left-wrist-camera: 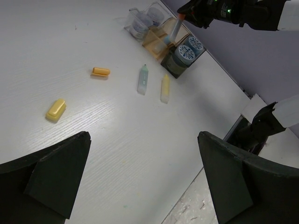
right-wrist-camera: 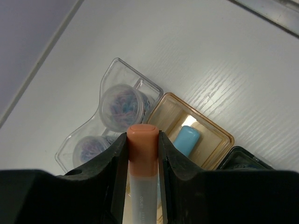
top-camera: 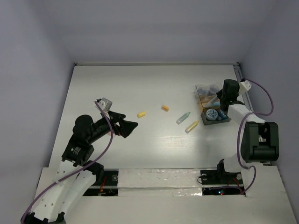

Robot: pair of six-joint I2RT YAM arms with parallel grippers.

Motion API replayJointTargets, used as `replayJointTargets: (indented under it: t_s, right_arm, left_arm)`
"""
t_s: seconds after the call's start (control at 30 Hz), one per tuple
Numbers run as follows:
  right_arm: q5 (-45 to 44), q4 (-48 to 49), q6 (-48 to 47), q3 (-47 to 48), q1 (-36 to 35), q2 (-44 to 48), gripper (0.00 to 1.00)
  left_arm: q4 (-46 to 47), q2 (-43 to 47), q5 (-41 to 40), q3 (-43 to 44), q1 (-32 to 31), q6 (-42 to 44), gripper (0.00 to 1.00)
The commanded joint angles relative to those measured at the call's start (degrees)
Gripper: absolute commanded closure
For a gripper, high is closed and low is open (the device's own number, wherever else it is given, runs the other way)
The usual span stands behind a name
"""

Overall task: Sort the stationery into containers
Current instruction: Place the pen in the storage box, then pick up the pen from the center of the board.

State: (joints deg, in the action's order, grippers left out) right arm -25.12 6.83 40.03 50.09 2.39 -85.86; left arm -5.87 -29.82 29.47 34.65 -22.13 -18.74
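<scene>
Right gripper [right-wrist-camera: 142, 140]: jaws closed on orange-capped pen [right-wrist-camera: 141, 196], gripped at the cap, over tan compartment [right-wrist-camera: 223, 136]. Light blue pen [right-wrist-camera: 186, 141] lies inside that compartment. Left gripper [left-wrist-camera: 144, 140]: jaws fully spread, holding nothing, above table [left-wrist-camera: 117, 154]. Loose on table: yellow piece [left-wrist-camera: 56, 109], orange piece [left-wrist-camera: 100, 71], grey-green pen [left-wrist-camera: 143, 79], yellow pen [left-wrist-camera: 165, 87].

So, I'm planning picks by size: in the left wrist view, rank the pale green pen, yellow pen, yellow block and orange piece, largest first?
Largest: the pale green pen and the yellow pen, too alike to rank.
Then the yellow block, though it lies nearer the camera.
Smallest: the orange piece.
</scene>
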Motion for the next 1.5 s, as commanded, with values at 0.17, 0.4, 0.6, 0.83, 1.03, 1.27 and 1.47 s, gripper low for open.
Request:
replayJointTargets:
  t_s: [0.17, 0.4, 0.6, 0.83, 1.03, 1.27, 1.47]
  right_arm:
    - [1.39, 6.62, 6.73, -0.43, -0.20, -1.50, 0.99]
    - [3.15, 8.46, 7.17, -3.85, -0.20, -0.62, 0.81]
    - [5.35, 8.55, 6.55, -5.35, -0.20, 0.52, 0.64]
    - [7.45, 7.94, 2.08, -5.96, -0.20, 6.75, 0.39]
    - [13.94, 6.62, -3.71, -5.97, -2.56, 12.29, 0.37]
    - [19.76, -5.50, -13.05, 0.88, -23.46, 11.07, 0.43]
    - [16.27, -13.67, -10.50, -1.91, -31.65, 9.31, 0.45]
  left_arm:
    - [1.74, 0.47, -0.21, 1.47, -0.81, 0.11, 0.01]
    - [1.74, 0.64, -0.91, 1.38, -0.81, 0.11, 0.01]
    - [1.56, 0.64, -1.52, 1.38, -0.81, 0.02, 0.01]
    - [1.30, 0.73, -2.67, 1.56, -0.81, 0.11, 0.01]
    - [0.95, 0.56, -3.89, 1.73, -0.81, 0.11, 0.01]
    - [0.07, 1.52, -7.41, 2.00, -0.28, 0.11, 0.01]
    - [0.15, 0.91, -7.50, 1.91, -0.28, 0.02, 0.02]
